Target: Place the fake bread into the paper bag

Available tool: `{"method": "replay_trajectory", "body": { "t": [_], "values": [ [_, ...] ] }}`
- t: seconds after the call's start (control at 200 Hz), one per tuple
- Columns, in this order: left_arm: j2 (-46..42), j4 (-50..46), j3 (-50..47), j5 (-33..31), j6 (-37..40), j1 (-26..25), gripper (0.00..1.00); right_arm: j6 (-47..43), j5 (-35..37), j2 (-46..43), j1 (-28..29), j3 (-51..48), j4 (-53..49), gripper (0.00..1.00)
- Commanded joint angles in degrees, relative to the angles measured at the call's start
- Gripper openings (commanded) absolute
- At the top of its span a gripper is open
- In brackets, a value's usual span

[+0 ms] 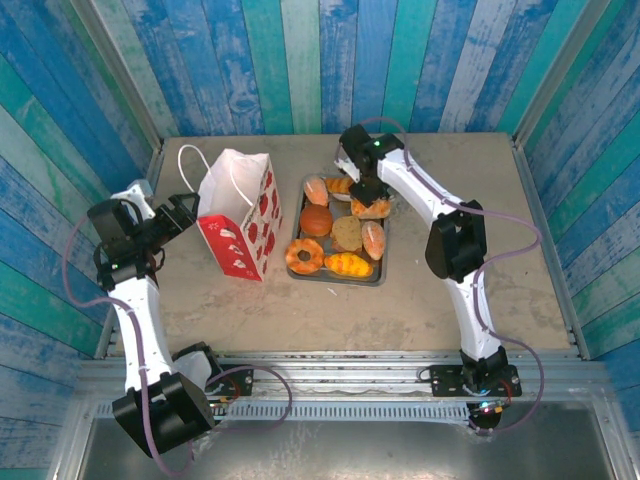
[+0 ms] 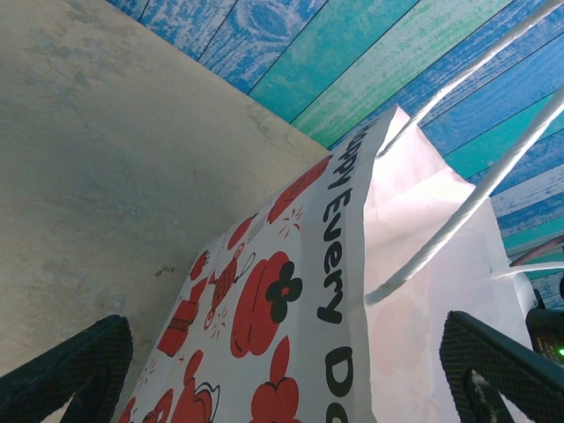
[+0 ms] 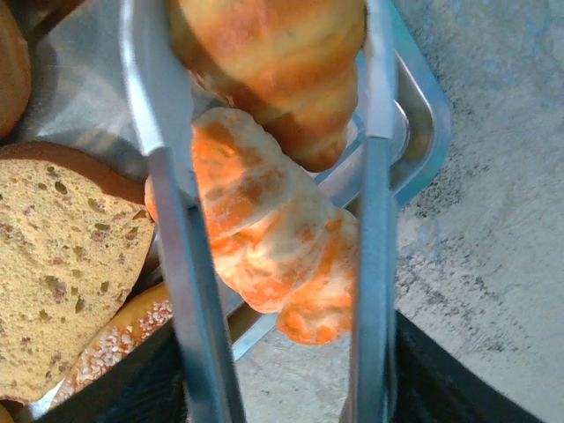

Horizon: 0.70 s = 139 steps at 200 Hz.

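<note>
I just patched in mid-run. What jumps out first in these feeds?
The metal tongs in the right gripper pinch a golden croissant over the far right corner of the grey tray. Left of it stands the red-print paper bag, with the open left gripper at its left side.

The left tool (image 1: 186, 211) gapes wide, arm bent; right tool (image 1: 368, 191), outstretched, clamps tongs (image 3: 189, 291).
</note>
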Motion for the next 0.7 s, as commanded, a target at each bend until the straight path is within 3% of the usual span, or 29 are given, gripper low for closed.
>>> {"method": "replay_trajectory", "body": {
  "t": [0.0, 0.27, 0.596, 0.691],
  "values": [
    [-1.5, -0.5, 0.9, -0.6, 1.5, 0.3, 0.94, 0.1, 0.2, -0.9, 0.0, 1.8, -1.1, 0.47],
    [-1.6, -1.4, 1.7, -0.3, 1.9, 0.3, 0.94, 1.4, 0.3, -7.3, 0.0, -0.9, 1.9, 0.39],
    [-0.2, -1.7, 2.5, 2.9, 2.2, 0.3, 1.00, 5.2, 3.0, -16.0, 0.0, -4.7, 4.6, 0.38],
    [0.0, -1.7, 2.3, 4.4, 2.2, 0.3, 0.97, 7.6, 2.3, -19.4, 0.1, -6.5, 5.4, 0.38]
  ]
}}
